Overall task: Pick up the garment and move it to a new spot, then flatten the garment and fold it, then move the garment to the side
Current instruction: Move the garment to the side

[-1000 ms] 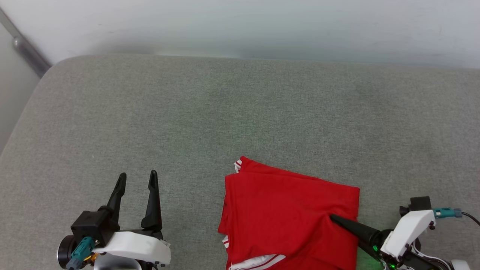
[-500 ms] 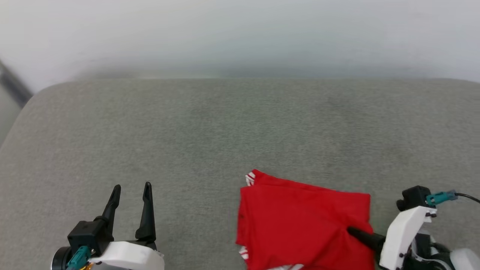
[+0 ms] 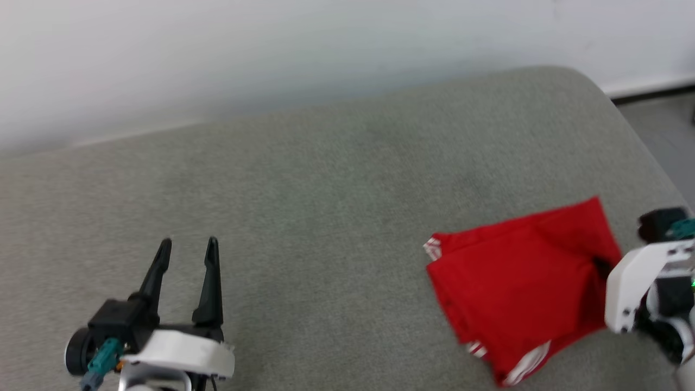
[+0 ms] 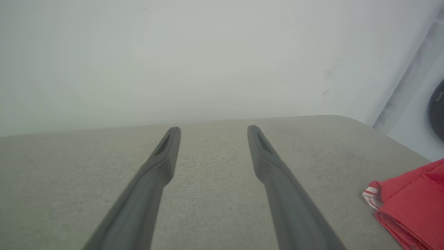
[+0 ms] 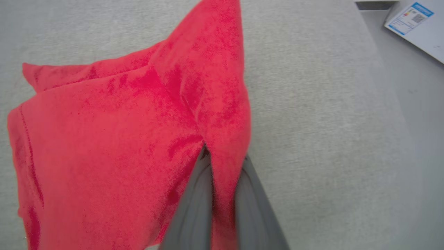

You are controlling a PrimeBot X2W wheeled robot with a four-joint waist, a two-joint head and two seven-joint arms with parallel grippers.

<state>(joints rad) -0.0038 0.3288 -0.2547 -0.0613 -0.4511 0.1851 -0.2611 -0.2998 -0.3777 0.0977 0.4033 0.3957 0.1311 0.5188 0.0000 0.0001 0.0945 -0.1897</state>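
The red folded basketball jersey (image 3: 516,282) with striped trim lies on the right of the grey fabric-covered surface (image 3: 326,179), close to its right edge. The right gripper (image 3: 600,266) is clenched on a puckered ridge at the jersey's right side. The left gripper (image 3: 187,244) hangs released over bare fabric, well apart.

This looks like the carry to the side. With only one pinch on thin cloth, the move should stay low and slow, so the layers trail flat rather than unfolding. The jersey should be set down short of the rounded edge.
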